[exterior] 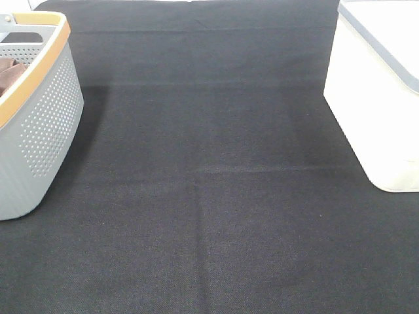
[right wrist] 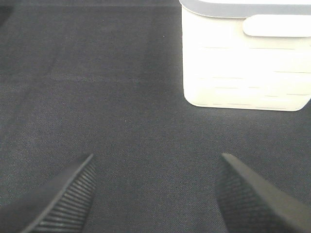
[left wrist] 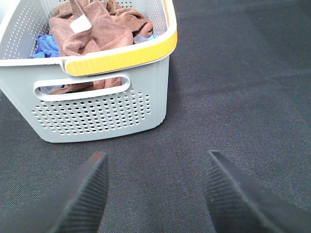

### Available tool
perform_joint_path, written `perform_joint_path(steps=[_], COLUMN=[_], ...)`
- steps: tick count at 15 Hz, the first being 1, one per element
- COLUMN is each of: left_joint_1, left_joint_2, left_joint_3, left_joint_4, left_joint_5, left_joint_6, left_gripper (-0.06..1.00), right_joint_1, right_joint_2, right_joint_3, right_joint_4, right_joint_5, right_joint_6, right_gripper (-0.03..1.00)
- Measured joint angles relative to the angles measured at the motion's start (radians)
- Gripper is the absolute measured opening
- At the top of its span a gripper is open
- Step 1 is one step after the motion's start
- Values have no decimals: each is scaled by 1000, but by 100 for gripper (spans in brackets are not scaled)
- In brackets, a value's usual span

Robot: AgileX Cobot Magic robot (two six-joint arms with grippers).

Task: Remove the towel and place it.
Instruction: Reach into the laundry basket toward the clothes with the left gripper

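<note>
While the towel [left wrist: 92, 34] is not yet lifted, the task stands at its opening step, the approach. Black counter [exterior: 209, 216] fills the high view, with a white bin [exterior: 376, 98] at about two o'clock and a grey perforated basket [exterior: 36, 131] with an orange-yellow rim at about nine o'clock. Inside the basket the towel lies bunched, rust-brown, over a blue cloth [left wrist: 46, 46], its white tag [left wrist: 80, 24] uppermost. Left pincer [left wrist: 154, 160], facing the basket's handled end, is spread wide and grasps nothing. Right pincer [right wrist: 158, 160], facing the bin, is likewise released and empty. Next move, as judged: the left pincer must clear the rim, descend onto the towel and close on a fold without catching the blue cloth.
</note>
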Motion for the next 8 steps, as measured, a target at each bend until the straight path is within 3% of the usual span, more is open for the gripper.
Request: perform_joint_path(steps=[8], left_joint_1=[0], left_joint_2=[0], left_joint_3=[0], left_joint_4=[0], left_joint_5=[0], left_joint_6=[0], left_gripper=[56], right_joint_1=[0], right_joint_2=[0], right_joint_3=[0], right_joint_4=[0], right_joint_5=[0], right_joint_6=[0], right_gripper=[66])
